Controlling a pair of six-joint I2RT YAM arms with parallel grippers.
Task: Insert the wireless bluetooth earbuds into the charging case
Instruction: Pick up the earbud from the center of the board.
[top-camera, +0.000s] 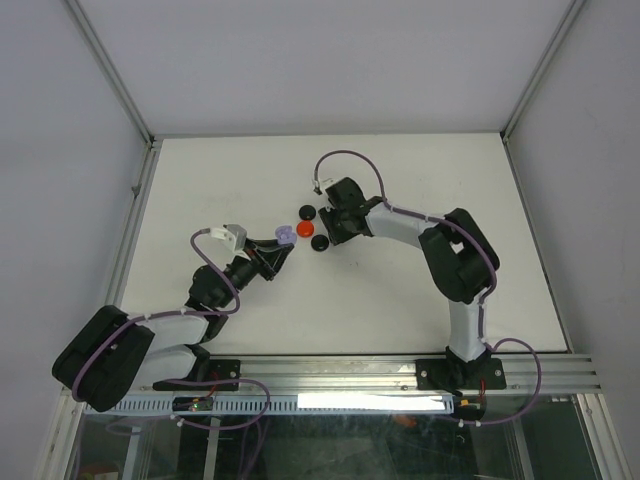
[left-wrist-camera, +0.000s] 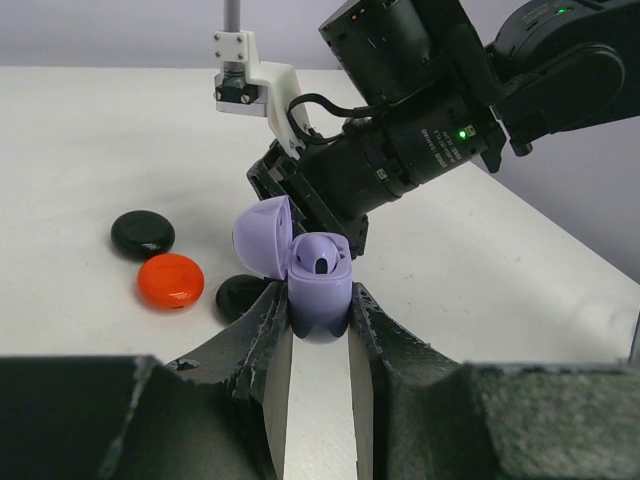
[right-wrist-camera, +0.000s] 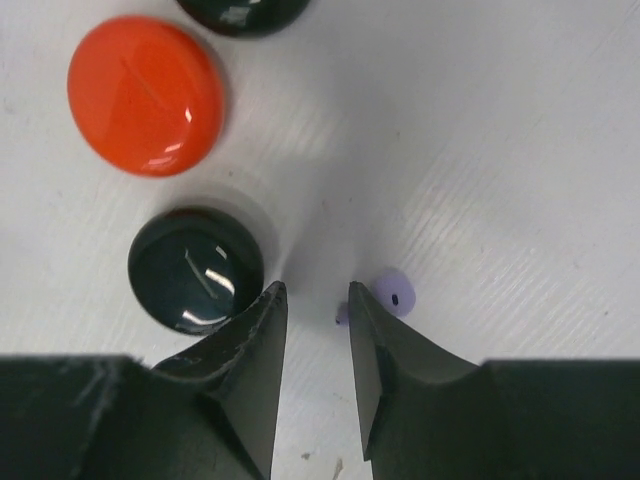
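My left gripper (left-wrist-camera: 318, 300) is shut on the lilac charging case (left-wrist-camera: 320, 285) and holds it above the table with its lid (left-wrist-camera: 262, 235) swung open to the left. A dark slot shows in its lilac inside; I cannot tell whether a bud sits there. In the top view the case (top-camera: 284, 235) hangs just left of the round cases. My right gripper (right-wrist-camera: 315, 290) is down at the table, its jaws a narrow gap apart. A lilac earbud (right-wrist-camera: 395, 293) lies on the table, mostly behind the right finger (right-wrist-camera: 400, 370), with its stem end poking into the gap.
Three shut round cases lie close by: a red one (right-wrist-camera: 145, 95), a black one (right-wrist-camera: 195, 268) touching distance from my right gripper's left finger, and another black one (right-wrist-camera: 240, 12) at the top edge. The right arm's wrist (left-wrist-camera: 400, 150) looms just behind the held case.
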